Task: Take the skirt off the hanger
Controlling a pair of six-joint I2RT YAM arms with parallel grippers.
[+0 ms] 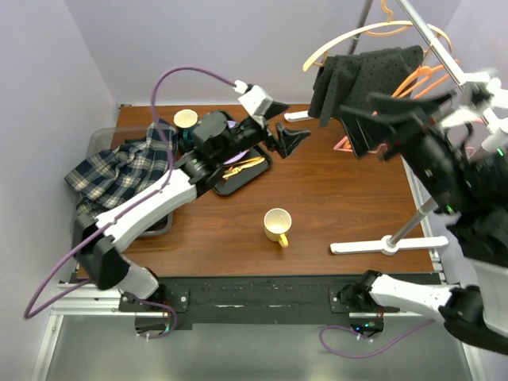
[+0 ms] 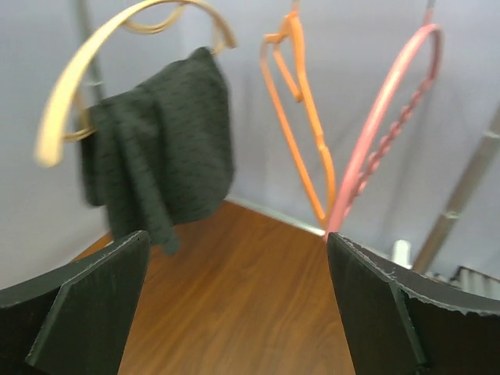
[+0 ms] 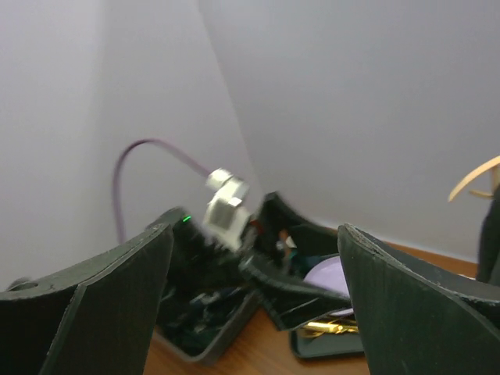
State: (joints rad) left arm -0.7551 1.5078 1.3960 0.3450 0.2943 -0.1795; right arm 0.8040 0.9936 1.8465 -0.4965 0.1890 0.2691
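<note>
A dark grey skirt (image 1: 361, 71) is draped over a pale wooden hanger (image 1: 343, 37) on the rack at the back right. In the left wrist view the skirt (image 2: 168, 144) hangs from that hanger (image 2: 74, 90) ahead and to the left. My left gripper (image 1: 290, 140) is open and empty over the table, left of the skirt and apart from it; its jaws stand wide in its wrist view (image 2: 234, 312). My right gripper (image 1: 371, 125) is open and empty, raised beside the skirt's lower right part. Its wrist view (image 3: 254, 312) looks toward the left arm.
Orange hangers (image 1: 421, 75) and a pink hanger (image 2: 383, 133) share the rack, whose white base (image 1: 389, 244) rests at the right. A yellow mug (image 1: 278, 225) stands mid-table. A black tray (image 1: 252, 168) with cutlery, a paper cup (image 1: 186, 119) and plaid cloth (image 1: 119, 167) lie at the left.
</note>
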